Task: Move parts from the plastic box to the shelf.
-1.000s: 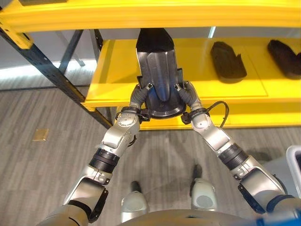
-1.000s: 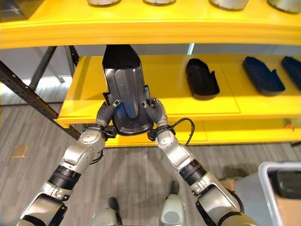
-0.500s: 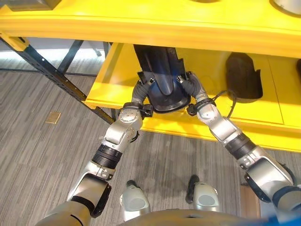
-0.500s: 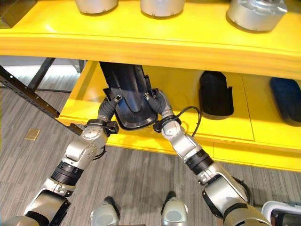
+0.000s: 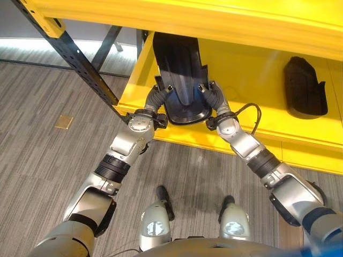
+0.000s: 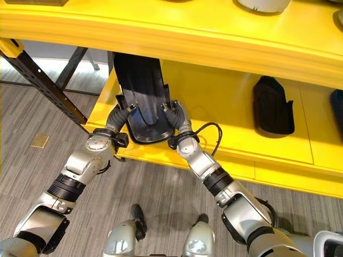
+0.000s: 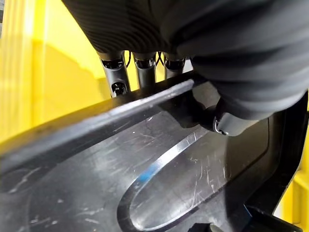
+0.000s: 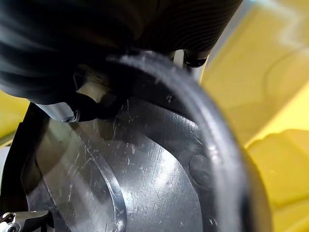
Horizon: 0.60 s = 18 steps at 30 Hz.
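Hands grip one black part (image 5: 179, 75) from both sides in the left eye view. The left hand (image 5: 156, 97) clamps its left edge and the right hand (image 5: 213, 99) clamps its right edge, near the rounded near end. The part is long and scoop-shaped, with a raised ridge along its middle. Its near end juts just past the front lip of the yellow shelf (image 5: 252, 96), while its far end reaches in under the upper yellow board (image 5: 214, 19). A second black part (image 5: 305, 88) lies on the same shelf, well apart to the right. A dark perforated post (image 5: 72, 56) slants down beside the shelf's left end, over a grey striped floor (image 5: 37, 160).

The right eye view shows the same hold: thumbs lie on top of the part's rim on either side, and the fingers go beneath it. Grey round objects (image 6: 262, 4) sit on the upper board.

In the left wrist view, the thumb (image 7: 227, 123) presses on the part's scratched inner face, while the fingers (image 7: 116, 72) run down behind the rim, pinching the edge between them. Yellow shelf shows beyond.

In the right wrist view, the thumb (image 8: 72, 108) bears down inside the rim, and a finger (image 8: 193, 60) shows behind the edge, so this hand pinches the part too.
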{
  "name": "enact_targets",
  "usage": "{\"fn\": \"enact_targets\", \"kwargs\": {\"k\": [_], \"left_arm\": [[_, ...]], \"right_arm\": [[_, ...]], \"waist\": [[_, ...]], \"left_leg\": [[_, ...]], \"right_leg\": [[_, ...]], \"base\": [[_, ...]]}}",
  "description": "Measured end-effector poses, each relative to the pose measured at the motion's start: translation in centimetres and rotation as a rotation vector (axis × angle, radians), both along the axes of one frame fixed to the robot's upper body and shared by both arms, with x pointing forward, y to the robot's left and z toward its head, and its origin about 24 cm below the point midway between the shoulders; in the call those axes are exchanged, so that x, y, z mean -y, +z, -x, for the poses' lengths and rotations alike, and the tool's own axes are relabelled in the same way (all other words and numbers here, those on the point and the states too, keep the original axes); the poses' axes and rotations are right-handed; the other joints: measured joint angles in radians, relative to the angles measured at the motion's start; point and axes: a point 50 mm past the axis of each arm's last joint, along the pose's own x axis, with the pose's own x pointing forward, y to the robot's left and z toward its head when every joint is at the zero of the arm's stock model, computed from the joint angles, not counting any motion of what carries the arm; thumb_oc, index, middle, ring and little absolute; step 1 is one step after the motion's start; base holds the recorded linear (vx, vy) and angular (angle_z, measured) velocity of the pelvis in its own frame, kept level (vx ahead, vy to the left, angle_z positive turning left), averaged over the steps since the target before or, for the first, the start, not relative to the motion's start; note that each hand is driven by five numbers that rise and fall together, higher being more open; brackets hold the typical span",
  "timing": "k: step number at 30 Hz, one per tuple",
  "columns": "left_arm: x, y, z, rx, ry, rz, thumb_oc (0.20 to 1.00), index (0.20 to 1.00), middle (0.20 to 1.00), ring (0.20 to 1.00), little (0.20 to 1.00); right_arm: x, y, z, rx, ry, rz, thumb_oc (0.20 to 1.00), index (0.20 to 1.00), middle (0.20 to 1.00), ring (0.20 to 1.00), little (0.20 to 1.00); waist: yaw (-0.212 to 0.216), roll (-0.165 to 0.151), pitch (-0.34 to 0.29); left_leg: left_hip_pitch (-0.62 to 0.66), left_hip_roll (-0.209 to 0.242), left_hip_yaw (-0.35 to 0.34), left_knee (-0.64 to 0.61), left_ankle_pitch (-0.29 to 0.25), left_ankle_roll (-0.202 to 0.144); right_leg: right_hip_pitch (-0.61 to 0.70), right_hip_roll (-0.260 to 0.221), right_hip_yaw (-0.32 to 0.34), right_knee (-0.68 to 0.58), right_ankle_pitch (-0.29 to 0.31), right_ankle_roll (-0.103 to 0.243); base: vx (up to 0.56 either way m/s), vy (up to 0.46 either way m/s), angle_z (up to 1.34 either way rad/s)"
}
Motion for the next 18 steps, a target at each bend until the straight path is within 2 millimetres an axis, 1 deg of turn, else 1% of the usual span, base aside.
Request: {"fn": "enact_targets", "kwargs": {"k": [1, 2, 3, 4, 5, 6, 7, 8, 9, 12, 14, 15, 18], "left_arm": [[-0.1, 0.3, -0.1, 0.012, 0.005, -0.002, 0.200, 0.200, 0.200, 0.200, 0.200], [-0.2, 0.3, -0.1, 0.012, 0.009, -0.003, 0.200, 0.200, 0.200, 0.200, 0.200], [-0.2, 0.5, -0.1, 0.020, 0.014, -0.002, 0.200, 0.200, 0.200, 0.200, 0.200], [0.0, 0.8, -0.2, 0.029, 0.011, -0.001, 0.200, 0.200, 0.200, 0.200, 0.200], [-0.1, 1.2, -0.4, 0.042, 0.021, -0.004, 0.200, 0.200, 0.200, 0.200, 0.200], [-0.1, 1.5, -0.6, 0.049, 0.027, -0.003, 0.200, 0.200, 0.200, 0.200, 0.200], [0.0, 1.6, -0.8, 0.052, 0.030, 0.000, 0.200, 0.200, 0.200, 0.200, 0.200], [0.2, 1.9, -1.0, 0.056, 0.031, 0.001, 0.200, 0.200, 0.200, 0.200, 0.200], [0.6, 2.6, -1.2, 0.076, 0.019, -0.007, 0.200, 0.200, 0.200, 0.200, 0.200], [0.9, 3.7, -1.9, 0.099, 0.021, -0.007, 0.200, 0.200, 0.200, 0.200, 0.200], [1.4, 5.3, -2.6, 0.131, 0.017, -0.009, 0.200, 0.200, 0.200, 0.200, 0.200], [1.5, 6.1, -2.8, 0.150, 0.019, -0.007, 0.200, 0.200, 0.200, 0.200, 0.200], [1.3, 8.0, -3.2, 0.204, 0.030, -0.001, 0.200, 0.200, 0.200, 0.200, 0.200]], "right_arm": [[0.0, 0.2, 0.0, 0.008, 0.001, -0.001, 0.200, 0.200, 0.200, 0.200, 0.200], [-0.1, 0.4, -0.1, 0.010, 0.002, 0.003, 0.200, 0.200, 0.200, 0.200, 0.200], [-0.1, 0.7, -0.2, 0.017, 0.004, 0.007, 0.200, 0.200, 0.200, 0.200, 0.200], [-0.2, 1.1, -0.5, 0.024, 0.003, 0.014, 0.200, 0.200, 0.200, 0.200, 0.200], [-0.3, 1.5, -0.7, 0.036, 0.002, 0.018, 0.200, 0.200, 0.200, 0.200, 0.200], [-0.1, 1.9, -0.8, 0.046, -0.002, 0.024, 0.200, 0.200, 0.200, 0.200, 0.200], [0.0, 2.0, -1.0, 0.048, -0.007, 0.029, 0.200, 0.200, 0.200, 0.200, 0.200], [0.3, 2.2, -1.2, 0.053, -0.013, 0.032, 0.200, 0.200, 0.200, 0.200, 0.200], [0.8, 2.7, -1.4, 0.079, -0.017, 0.041, 0.200, 0.200, 0.200, 0.200, 0.200], [1.1, 3.9, -1.9, 0.109, -0.021, 0.050, 0.200, 0.200, 0.200, 0.200, 0.200], [1.7, 5.7, -2.6, 0.151, -0.036, 0.070, 0.200, 0.200, 0.200, 0.200, 0.200], [1.7, 6.6, -2.8, 0.173, -0.041, 0.074, 0.200, 0.200, 0.200, 0.200, 0.200], [1.5, 8.7, -3.3, 0.227, -0.042, 0.077, 0.200, 0.200, 0.200, 0.200, 0.200]], "waist": [[0.008, -0.014, 0.011], [0.025, -0.015, 0.014], [0.020, 0.006, 0.025], [0.015, 0.015, 0.039], [0.011, 0.020, 0.057], [0.000, 0.027, 0.062], [-0.008, 0.029, 0.063], [-0.021, 0.032, 0.067], [-0.042, 0.042, 0.084], [-0.058, 0.057, 0.093], [-0.064, 0.076, 0.109], [-0.064, 0.081, 0.119], [-0.057, 0.080, 0.121]], "left_leg": [[0.000, -0.009, 0.013, 0.008, -0.005, -0.008], [-0.006, -0.003, 0.025, 0.018, -0.020, -0.026], [-0.017, 0.020, 0.026, 0.033, -0.023, -0.033], [-0.022, 0.039, 0.028, 0.047, -0.018, -0.035], [-0.024, 0.055, 0.036, 0.057, -0.016, -0.040], [-0.040, 0.076, 0.037, 0.069, -0.015, -0.046], [-0.048, 0.087, 0.038, 0.069, -0.011, -0.052], [-0.052, 0.101, 0.042, 0.068, -0.007, -0.057], [-0.050, 0.115, 0.040, 0.068, -0.006, -0.059], [-0.049, 0.122, 0.036, 0.063, -0.003, -0.063], [-0.050, 0.121, 0.036, 0.059, 0.000, -0.067], [-0.050, 0.119, 0.036, 0.060, 0.000, -0.068], [-0.075, 0.111, 0.037, 0.068, 0.002, -0.070]], "right_leg": [[-0.004, 0.004, -0.038, -0.029, 0.009, -0.020], [0.001, 0.010, -0.075, -0.063, -0.013, -0.038], [0.011, 0.036, -0.077, -0.091, -0.009, -0.041], [0.003, 0.058, -0.069, -0.098, -0.002, -0.045], [-0.005, 0.078, -0.052, -0.095, -0.005, -0.053], [-0.021, 0.095, -0.049, -0.093, -0.003, -0.066], [-0.035, 0.107, -0.047, -0.088, -0.007, -0.075], [-0.048, 0.119, -0.043, -0.082, -0.012, -0.085], [-0.053, 0.128, -0.044, -0.068, -0.023, -0.100], [-0.076, 0.140, -0.030, -0.042, -0.035, -0.112], [-0.090, 0.138, -0.030, -0.024, -0.042, -0.117], [-0.096, 0.135, -0.028, -0.012, -0.046, -0.115], [-0.145, 0.120, -0.016, 0.037, -0.065, -0.118]], "base": [[-0.01, -0.122, -0.26], [-0.05, -0.142, -0.36], [-0.06, -0.096, -0.45], [-0.06, -0.097, -0.40], [-0.04, -0.072, -0.39], [-0.01, -0.087, -0.33], [0.01, -0.071, -0.26], [0.04, -0.091, -0.24], [0.03, -0.065, -0.24], [-0.01, -0.039, -0.21], [-0.02, -0.005, -0.05], [0.00, 0.000, 0.00], [-0.05, -0.053, 0.00]]}}
